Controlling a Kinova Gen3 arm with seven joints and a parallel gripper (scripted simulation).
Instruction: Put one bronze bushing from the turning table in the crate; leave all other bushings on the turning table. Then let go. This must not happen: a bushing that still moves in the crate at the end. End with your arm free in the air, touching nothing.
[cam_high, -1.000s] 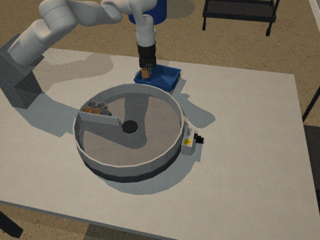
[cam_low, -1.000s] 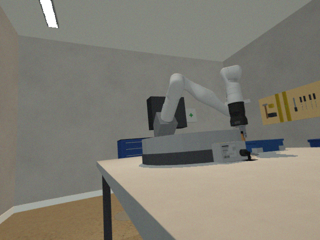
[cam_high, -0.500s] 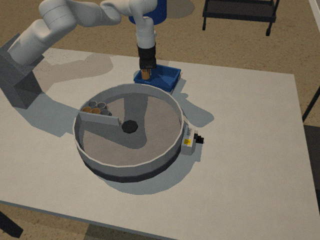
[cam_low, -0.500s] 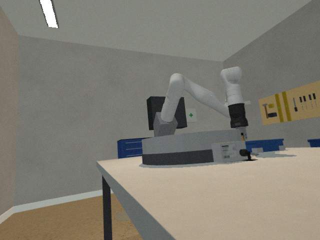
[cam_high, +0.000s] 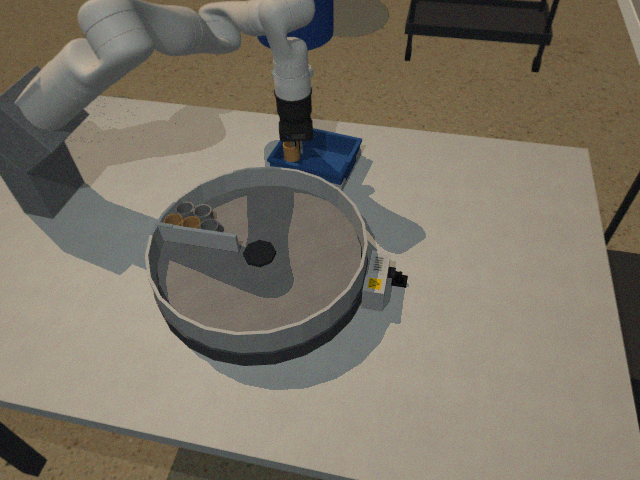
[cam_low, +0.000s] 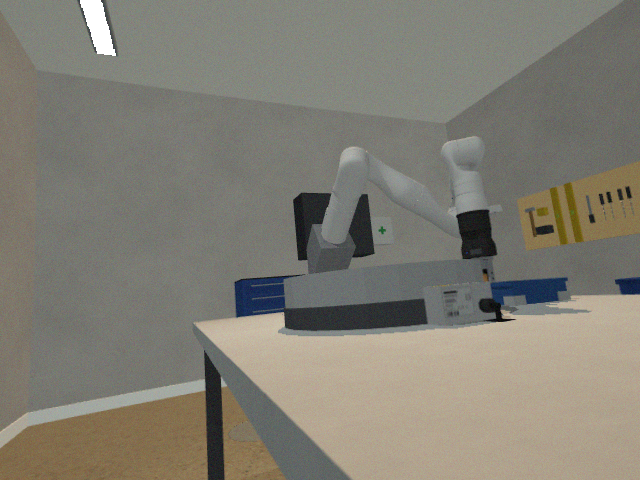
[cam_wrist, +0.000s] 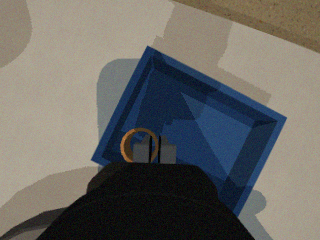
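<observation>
From the top, the gripper pinches the bronze bushing over the crate, near its 9 o'clock wall. On the exterior view, height is unclear. At the wrist, the bushing hangs just inside the corner; releasing here risks clipping the rim.

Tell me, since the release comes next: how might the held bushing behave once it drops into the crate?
The bushing is a short, open ring, gripped upright through its wall, so it looks rigid. It would probably land flat on its end. If it tips, its round side may let it roll, though the crate walls should stop it. It hangs near one corner, so the margin there looks slim.
</observation>
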